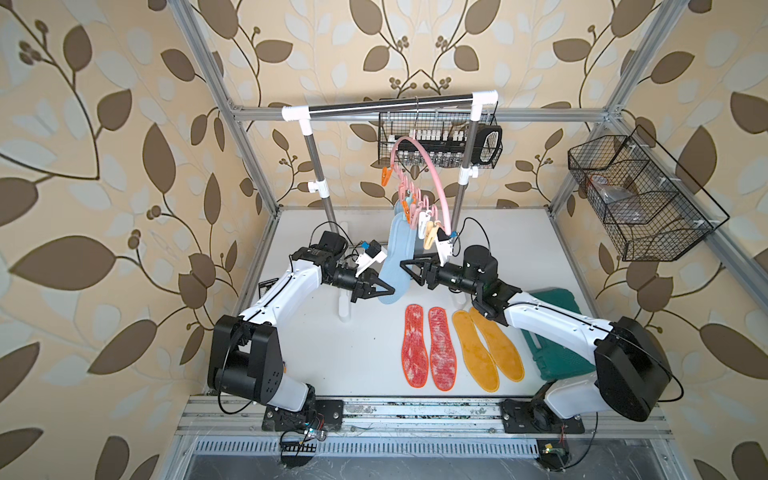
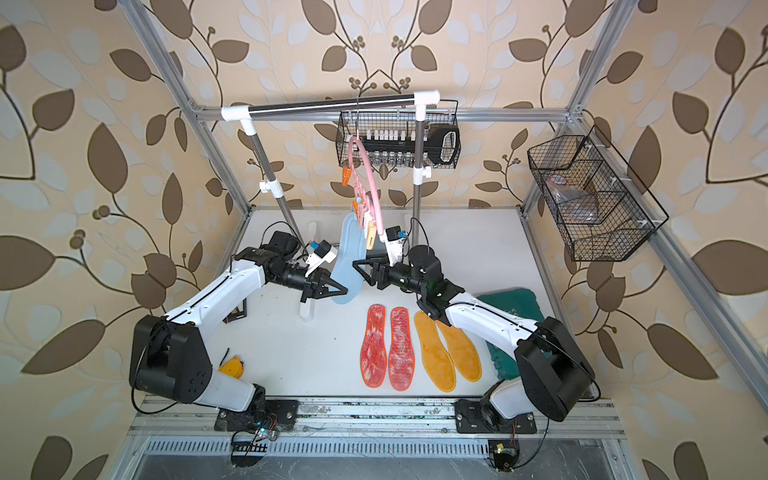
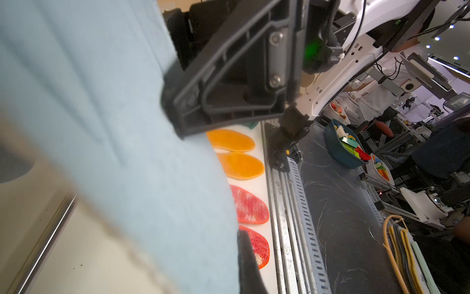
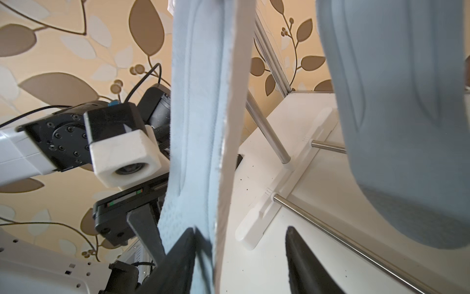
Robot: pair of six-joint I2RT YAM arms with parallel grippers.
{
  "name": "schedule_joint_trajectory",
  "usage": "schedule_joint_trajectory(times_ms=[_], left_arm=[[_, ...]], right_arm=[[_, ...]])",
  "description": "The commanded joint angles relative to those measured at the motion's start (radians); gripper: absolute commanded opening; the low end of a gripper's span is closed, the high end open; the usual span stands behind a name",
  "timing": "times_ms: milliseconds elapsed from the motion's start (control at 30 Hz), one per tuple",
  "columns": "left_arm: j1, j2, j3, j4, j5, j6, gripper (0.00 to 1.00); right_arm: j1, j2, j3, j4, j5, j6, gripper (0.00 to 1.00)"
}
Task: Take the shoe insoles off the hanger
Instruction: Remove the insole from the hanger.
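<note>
While the left gripper point(image 1: 388, 291) is clenched on the lower end of a grey-blue insole point(image 1: 398, 253), that insole hangs down from the clips of the pink hanger point(image 1: 417, 212). The hanger is hooked on the steel rack point(image 1: 390, 106) above the white table point(image 1: 316, 353). Just right of the insole, the right gripper point(image 1: 409, 272) has its jaws spread. In the right wrist view the insole's edge runs down between them, close to one finger, ungripped. A second grey-blue insole point(image 4: 394, 122) hangs just beside the first. Farther right, flat on the table, lie the two red-and-white insoles point(image 1: 415, 353), then the two orange-yellow insoles point(image 1: 476, 353) side by side. The right arm crosses above their far ends, and a dark green case point(image 1: 552, 349) lies beyond.
</note>
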Motion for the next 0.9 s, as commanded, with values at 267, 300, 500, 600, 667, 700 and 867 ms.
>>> schedule_joint_trajectory(times_ms=[267,300,500,600,667,700,867], left_arm=[[-0.007,-0.032,0.011,-0.041,-0.024,0.033,0.00],[-0.008,-0.031,0.011,-0.041,-0.026,0.033,0.00],[-0.007,-0.032,0.008,-0.037,-0.032,0.035,0.00],[-0.007,-0.030,0.006,-0.034,-0.034,0.038,0.00],[-0.008,-0.029,0.008,-0.032,-0.036,0.036,0.00],[-0.007,-0.029,0.008,-0.033,-0.036,0.036,0.00],[-0.007,-0.032,0.004,-0.038,-0.052,0.044,0.00]], right_arm=[[-0.156,0.044,0.172,-0.102,-0.239,-0.062,0.58],[-0.171,0.054,0.185,-0.107,-0.244,-0.054,0.58],[-0.243,0.124,0.258,-0.078,-0.267,0.006,0.57],[-0.257,0.175,0.315,-0.073,-0.279,0.052,0.56],[-0.260,0.210,0.356,-0.053,-0.291,0.073,0.55],[-0.261,0.224,0.371,-0.049,-0.291,0.081,0.56],[-0.283,0.297,0.441,0.032,-0.351,0.147,0.54]])
